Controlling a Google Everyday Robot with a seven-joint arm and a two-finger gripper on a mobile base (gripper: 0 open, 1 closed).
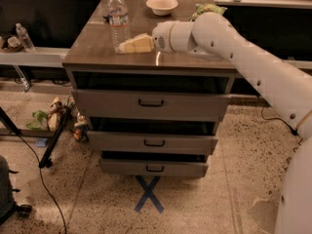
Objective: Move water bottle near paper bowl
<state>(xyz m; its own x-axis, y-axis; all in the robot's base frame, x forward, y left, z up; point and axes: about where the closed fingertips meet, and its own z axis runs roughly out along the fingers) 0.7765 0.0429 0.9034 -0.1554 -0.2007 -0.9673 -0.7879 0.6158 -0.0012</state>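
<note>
Water bottle point(118, 16) stands upright on the surface point(92, 50). The paper bowl point(162, 5) sits behind and right of it, and your end effector point(130, 44) is just beside its base. You cannot tell the end effector's opening.

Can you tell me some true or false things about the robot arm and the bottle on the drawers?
1. The water bottle stands upright on the cabinet top. True.
2. The gripper holds the bottle up in the air. False: the gripper is low, close by the bottle's base, and the bottle stands on the top.
3. The paper bowl sits farther back, to the right of the bottle. True.
4. A red circle is marked on the floor. False: it is a blue X.
</note>
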